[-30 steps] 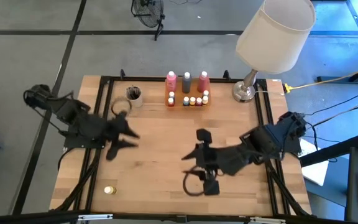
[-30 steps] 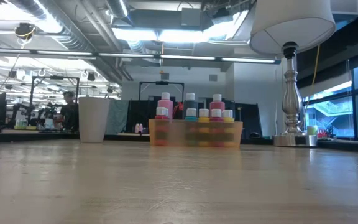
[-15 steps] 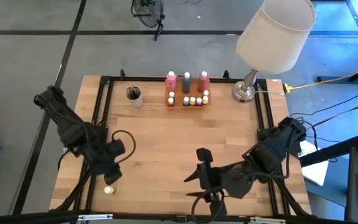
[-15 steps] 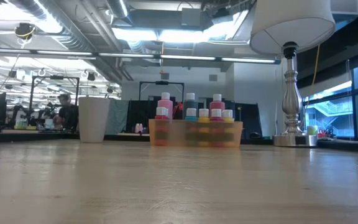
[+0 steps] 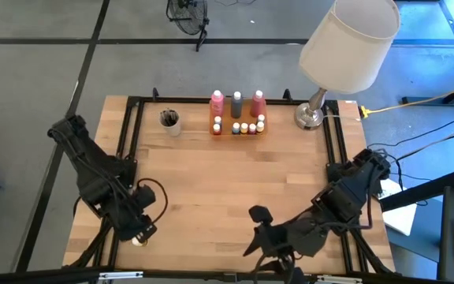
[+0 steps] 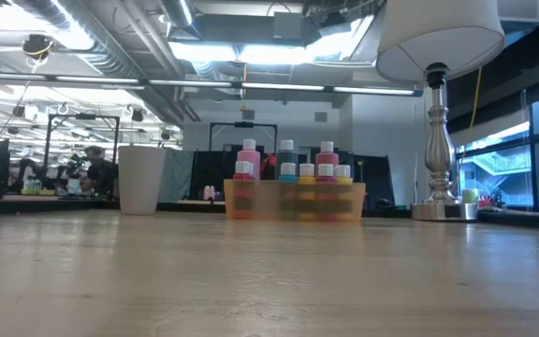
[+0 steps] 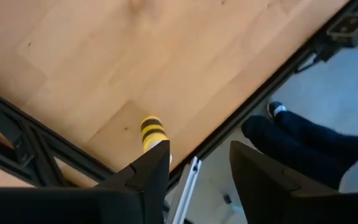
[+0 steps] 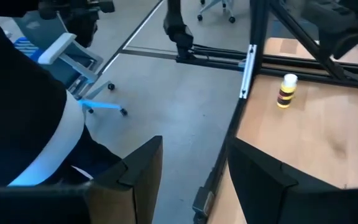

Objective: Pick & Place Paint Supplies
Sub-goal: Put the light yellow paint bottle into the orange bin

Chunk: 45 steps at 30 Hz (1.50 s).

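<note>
Bottles and pots fill the orange tray [image 5: 237,128]; one yellow-and-black pot [image 5: 139,241] remains near the table's front-left corner, under the left gripper [image 7: 194,163], fingers parted, empty. The right gripper [image 8: 191,163], also parted and empty, waits at the front edge.

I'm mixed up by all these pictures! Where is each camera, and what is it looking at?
High view: above, looking down at the whole table and both arms.
Low view: at tabletop height, facing the orange tray of paint bottles; no arm shows.
Left wrist view: on the left arm, its left claw above a small yellow-and-black striped pot.
Right wrist view: on the right arm, its right claw facing the floor; it shares that pot.
</note>
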Each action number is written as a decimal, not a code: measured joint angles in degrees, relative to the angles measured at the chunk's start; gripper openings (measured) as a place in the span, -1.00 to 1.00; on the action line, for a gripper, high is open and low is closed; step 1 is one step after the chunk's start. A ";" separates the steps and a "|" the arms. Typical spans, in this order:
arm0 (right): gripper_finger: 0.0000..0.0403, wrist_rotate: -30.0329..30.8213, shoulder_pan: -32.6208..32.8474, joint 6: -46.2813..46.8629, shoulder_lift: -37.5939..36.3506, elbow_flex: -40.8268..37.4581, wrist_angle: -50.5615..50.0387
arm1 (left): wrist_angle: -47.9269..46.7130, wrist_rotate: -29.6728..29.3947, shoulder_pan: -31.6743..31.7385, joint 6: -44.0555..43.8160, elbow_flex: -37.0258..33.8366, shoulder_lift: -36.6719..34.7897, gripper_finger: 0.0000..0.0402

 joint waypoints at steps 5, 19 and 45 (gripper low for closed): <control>-0.10 -0.15 1.06 -0.21 -0.07 0.00 0.92 | 0.00 -1.77 -1.35 -2.52 0.00 1.23 0.01; -0.10 -0.15 1.98 -1.93 -0.07 0.00 0.84 | 1.24 4.03 -6.90 -16.87 -0.02 5.18 0.27; -0.10 -0.11 1.98 -4.74 -0.07 0.00 -0.59 | 1.99 11.07 -7.03 -16.96 -0.02 20.03 0.22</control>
